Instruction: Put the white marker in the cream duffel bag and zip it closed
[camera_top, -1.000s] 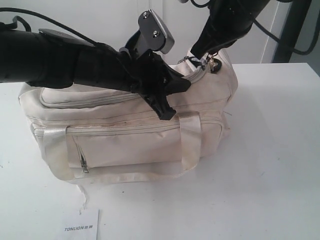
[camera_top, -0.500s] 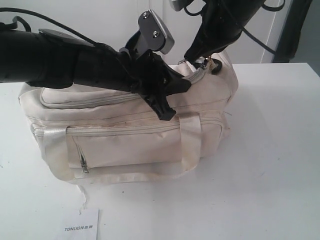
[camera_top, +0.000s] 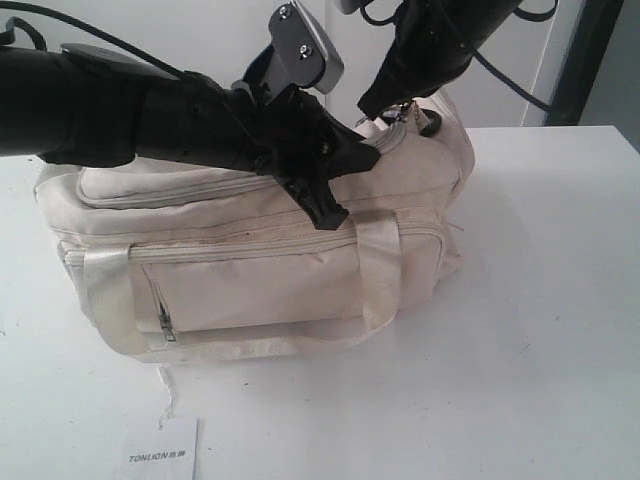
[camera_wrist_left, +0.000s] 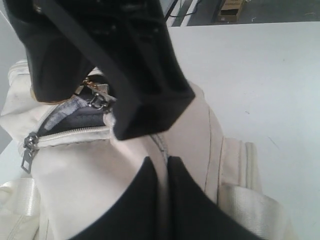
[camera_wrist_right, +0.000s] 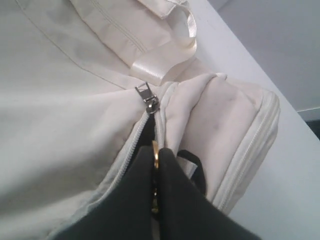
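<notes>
The cream duffel bag (camera_top: 250, 280) lies on the white table (camera_top: 540, 300). My left gripper (camera_top: 368, 158) reaches across its top and is shut on a fold of the top fabric (camera_wrist_left: 158, 162) beside the zip. My right gripper (camera_top: 397, 110) comes down at the bag's right end and is shut on a zip pull with a brass ring (camera_wrist_right: 155, 146). A short stretch of the top zip stands open there, showing dark lining (camera_wrist_left: 75, 120). A second slider (camera_wrist_right: 149, 99) sits just ahead of the right fingers. The white marker is not in view.
A flat white card printed TONLION (camera_top: 163, 455) lies near the table's front edge. A dark post (camera_top: 572, 60) stands behind the table at the right. Shiny strap handles (camera_top: 380, 270) hang down the bag's front, above a zipped front pocket (camera_top: 165, 320).
My right gripper has moved a little left and slightly down with the zip pull. The left arm has risen slightly, and the bag's top has lifted and shifted left with it.
</notes>
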